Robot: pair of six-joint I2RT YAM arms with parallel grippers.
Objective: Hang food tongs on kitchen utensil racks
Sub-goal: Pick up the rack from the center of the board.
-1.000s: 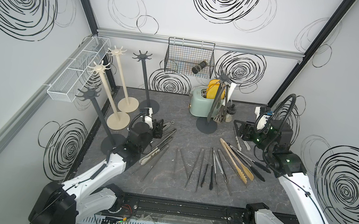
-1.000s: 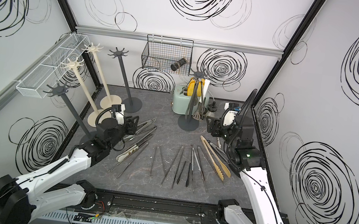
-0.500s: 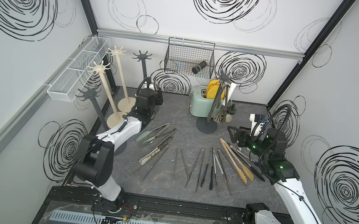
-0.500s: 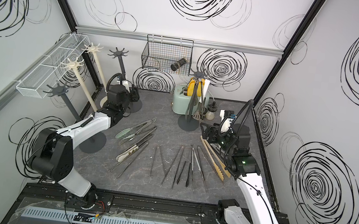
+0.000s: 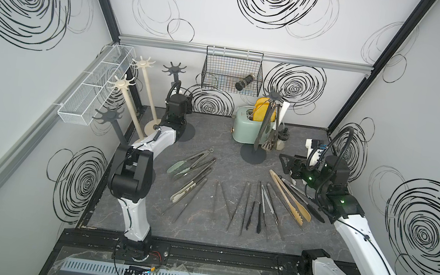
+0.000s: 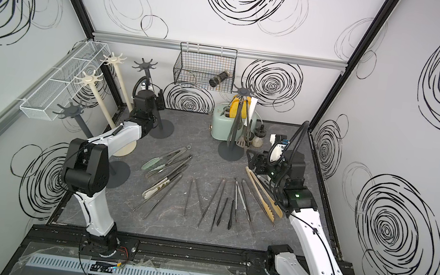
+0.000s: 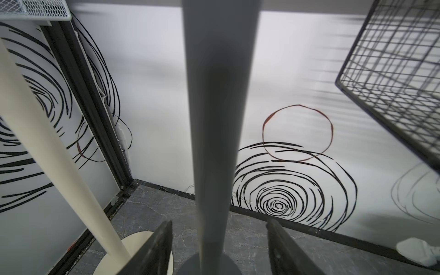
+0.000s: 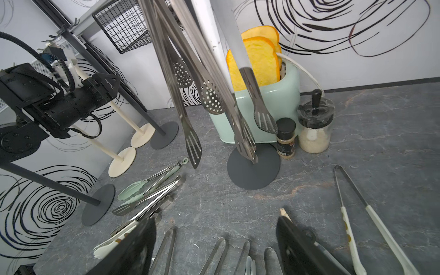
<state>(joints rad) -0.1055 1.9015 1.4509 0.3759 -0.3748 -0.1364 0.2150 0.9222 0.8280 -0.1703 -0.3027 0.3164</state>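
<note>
Most tongs (image 5: 288, 196) lie fanned across your worktop (image 5: 201, 228). Your right hand (image 8: 215, 238) hovers wide and empty above their right end. Farther back, several tongs hang on a grey rack (image 5: 273, 95). Your left hand (image 7: 219, 223) stands wide around another rack's pole (image 7: 219, 119), with gaps on either side.

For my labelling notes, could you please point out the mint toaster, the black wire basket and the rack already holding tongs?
mint toaster (image 5: 244, 127): a top view, on its body.
black wire basket (image 5: 230, 73): a top view, on its front mesh.
rack holding tongs (image 5: 252, 156): a top view, on its round base.
</note>
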